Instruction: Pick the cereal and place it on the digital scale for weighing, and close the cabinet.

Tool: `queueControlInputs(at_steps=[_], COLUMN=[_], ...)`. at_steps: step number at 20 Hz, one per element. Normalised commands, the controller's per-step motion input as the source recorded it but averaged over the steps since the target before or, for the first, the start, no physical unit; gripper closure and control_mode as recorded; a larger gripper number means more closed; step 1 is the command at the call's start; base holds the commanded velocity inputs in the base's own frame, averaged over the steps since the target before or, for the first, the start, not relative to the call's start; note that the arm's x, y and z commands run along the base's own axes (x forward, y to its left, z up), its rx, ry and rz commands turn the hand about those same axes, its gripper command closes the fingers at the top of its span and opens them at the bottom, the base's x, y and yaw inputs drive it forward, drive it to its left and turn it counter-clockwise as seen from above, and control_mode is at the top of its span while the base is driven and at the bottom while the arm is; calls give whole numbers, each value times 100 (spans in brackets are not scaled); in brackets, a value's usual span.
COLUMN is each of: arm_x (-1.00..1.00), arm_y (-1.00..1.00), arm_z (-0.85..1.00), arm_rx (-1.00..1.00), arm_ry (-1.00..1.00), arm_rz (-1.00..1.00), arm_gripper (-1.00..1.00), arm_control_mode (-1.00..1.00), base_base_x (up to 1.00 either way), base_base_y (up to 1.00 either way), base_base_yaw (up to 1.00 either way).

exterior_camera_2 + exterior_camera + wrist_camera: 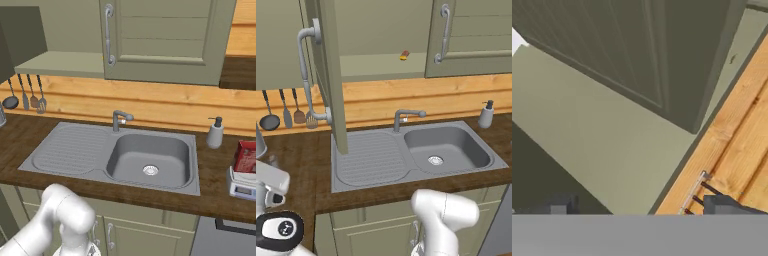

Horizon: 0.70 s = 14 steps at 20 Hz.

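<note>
Cereal [246,156], the red box with pale print, stands upright on the digital scale [241,185], which sits on the dark wooden counter [30,137] well to the right of the sink [149,159], beyond the soap dispenser [215,133]. Above the sink hangs the olive-grey cabinet [165,37]. Its right door [471,37] is shut, with the long curved handle [444,33] at its left edge. Its left door [331,75] stands swung out toward the robot, edge-on over the sink's ribbed draining board [370,159], with its bar handle [305,70] on the face turned away from the sink. Inside, on the cabinet shelf [376,65], lies a small yellow-and-red item [404,55], up and behind the tap [406,118]. Kitchen utensils [286,112] hang on the pale wooden wall to the left of the sink.

In the hand view, two dark fingertips [727,205] rise at the bottom, set wide apart with nothing between them, so the gripper [643,207] looks open and empty. Ahead of it are a panelled cabinet door [627,55], an olive-grey surface and the wooden wall [737,150] with a thin utensil rail [693,192].
</note>
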Motion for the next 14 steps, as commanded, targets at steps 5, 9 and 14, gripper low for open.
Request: queueControlInputs(at_steps=[5, 9, 14], arm_x=[0, 0, 0], arm_y=[-28, -18, -11], arm_z=[0, 2, 8], arm_rx=[8, 8, 2], arm_ry=[-4, -8, -8], arm_rz=[-21, -16, -12], arm_gripper=[-100, -100, -100], arm_control_mode=[-100, -100, -100], base_base_x=[0, 0, 0], base_base_y=[0, 0, 0], base_base_yaw=[0, 0, 0])
